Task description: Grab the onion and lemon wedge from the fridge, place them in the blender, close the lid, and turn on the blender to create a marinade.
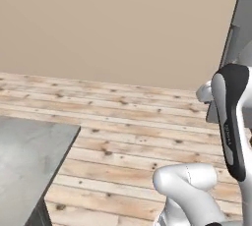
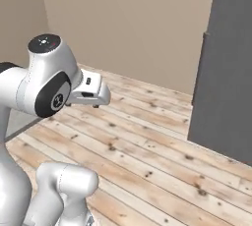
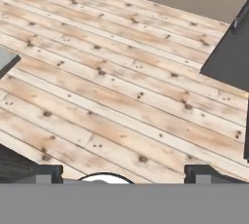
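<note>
Fig.: robot base on a wooden plank floor (image 1: 123, 122), w/ a plain beige wall (image 1: 123, 23) behind. Far left, low in the left base view, stood the corner of a grey metal counter (image 1: 29, 161); the same corner showed at the left edge of the hand view. Moving right, the arm (image 2: 44, 82) was folded up over its base, forearm roughly level, and the gripper (image 3: 124, 172) hung over bare planks, well above them. Its fingertips (image 3: 48, 173) stood far apart at the two lower corners of the hand view, nothing between them: jaws spread wide, empty. Furthest right rose the fridge (image 2: 226, 72), a tall grey cabinet w/ its long axis vertical, door edge and a slim upright handle facing the room; from these views the door appeared closed, so the shelves could not be seen. Key relation: the fridge lay to the right of the hand and ahead of it, well apart, w/ open floor between; in the hand view its dark bottom corner sat at upper right, i.e. off the gripper's line of sight. Judgement: task looked to be at its very start, approach phase. The coming move probably needed the base to drive fwd and right, and the hand to turn toward the handle, before any reach for the door. Risk: folded elbow swinging near the fridge side on approach.
</note>
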